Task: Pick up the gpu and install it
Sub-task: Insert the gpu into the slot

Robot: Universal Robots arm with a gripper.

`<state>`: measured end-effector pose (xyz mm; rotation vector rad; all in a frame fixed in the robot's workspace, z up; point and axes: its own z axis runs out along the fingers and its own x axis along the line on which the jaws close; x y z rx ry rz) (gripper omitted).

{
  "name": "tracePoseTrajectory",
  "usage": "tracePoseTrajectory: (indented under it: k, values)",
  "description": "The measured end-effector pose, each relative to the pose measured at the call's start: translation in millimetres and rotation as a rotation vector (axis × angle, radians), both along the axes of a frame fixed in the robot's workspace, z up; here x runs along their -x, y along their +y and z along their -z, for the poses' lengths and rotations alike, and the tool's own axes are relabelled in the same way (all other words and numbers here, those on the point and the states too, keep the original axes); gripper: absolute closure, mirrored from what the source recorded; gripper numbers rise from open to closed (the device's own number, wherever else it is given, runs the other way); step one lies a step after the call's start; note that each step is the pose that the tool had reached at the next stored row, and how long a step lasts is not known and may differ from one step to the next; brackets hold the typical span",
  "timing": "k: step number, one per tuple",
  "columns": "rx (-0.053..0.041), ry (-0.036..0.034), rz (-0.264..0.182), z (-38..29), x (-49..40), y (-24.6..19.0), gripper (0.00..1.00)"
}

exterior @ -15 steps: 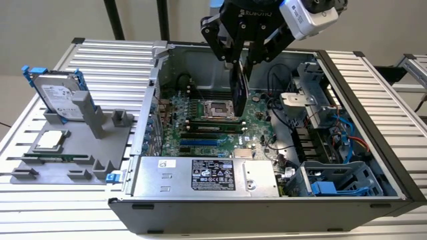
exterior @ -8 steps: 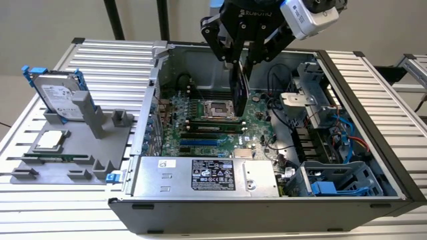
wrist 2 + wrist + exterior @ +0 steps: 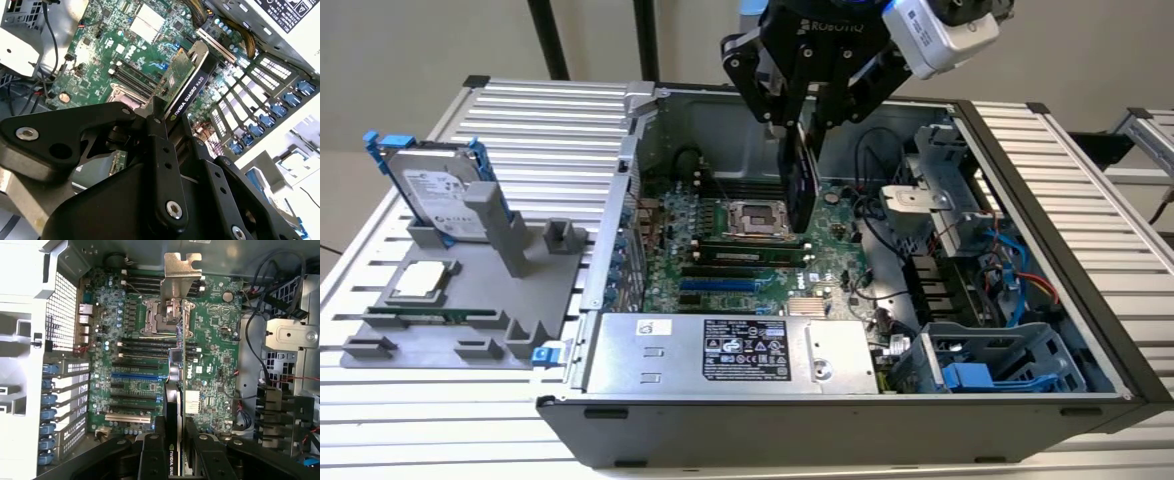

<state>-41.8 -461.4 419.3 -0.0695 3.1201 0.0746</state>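
Observation:
The gpu (image 3: 798,172) hangs on edge above the motherboard (image 3: 720,262) inside the open computer case (image 3: 1067,250). My gripper (image 3: 799,122) is shut on the card's upper end, with one finger on each face. In the second wrist view the gpu (image 3: 186,82) shows its black cooler and green board, tilted over the board's slots, and the gripper (image 3: 165,131) clamps it. In the first wrist view the gpu (image 3: 174,385) is seen edge-on, its silver bracket (image 3: 181,276) pointing away from the gripper (image 3: 175,442). The card is clear of the expansion slots (image 3: 134,376).
A silver hard drive with a blue frame (image 3: 434,190) stands in a grey fixture (image 3: 480,300) at the exterior view's left, with a processor chip (image 3: 424,282) lying beside it. The power supply (image 3: 720,352), a drive cage (image 3: 987,365) and loose cables (image 3: 1014,260) crowd the case.

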Motion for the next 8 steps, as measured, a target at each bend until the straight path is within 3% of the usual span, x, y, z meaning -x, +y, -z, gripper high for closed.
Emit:
tracePoseTrajectory:
  k: [8]
  values:
    - [-0.0001, 0.0000, -0.019, 0.0, 0.0, 0.0, 1.00]
